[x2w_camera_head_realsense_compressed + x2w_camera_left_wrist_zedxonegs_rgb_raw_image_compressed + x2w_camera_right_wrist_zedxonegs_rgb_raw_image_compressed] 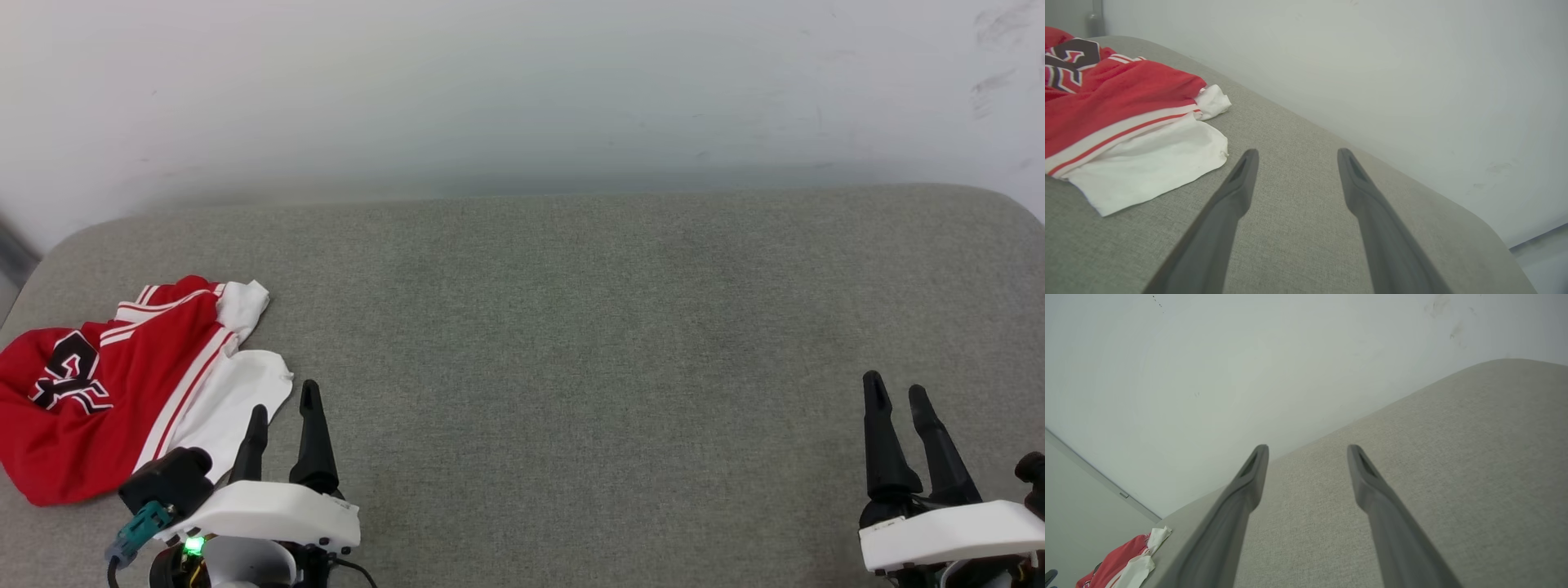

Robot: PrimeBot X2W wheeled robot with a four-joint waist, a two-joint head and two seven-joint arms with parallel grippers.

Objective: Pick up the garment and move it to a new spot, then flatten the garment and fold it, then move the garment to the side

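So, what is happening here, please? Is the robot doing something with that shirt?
Nothing is being handled at this moment. The red and white T-shirt lies crumpled at the left end of the grey padded surface, not yet picked up. The left gripper is open just beside the white sleeve and, as far as its wrist view shows, does not touch it. The right gripper is open too, far off at the right end, holding nothing.
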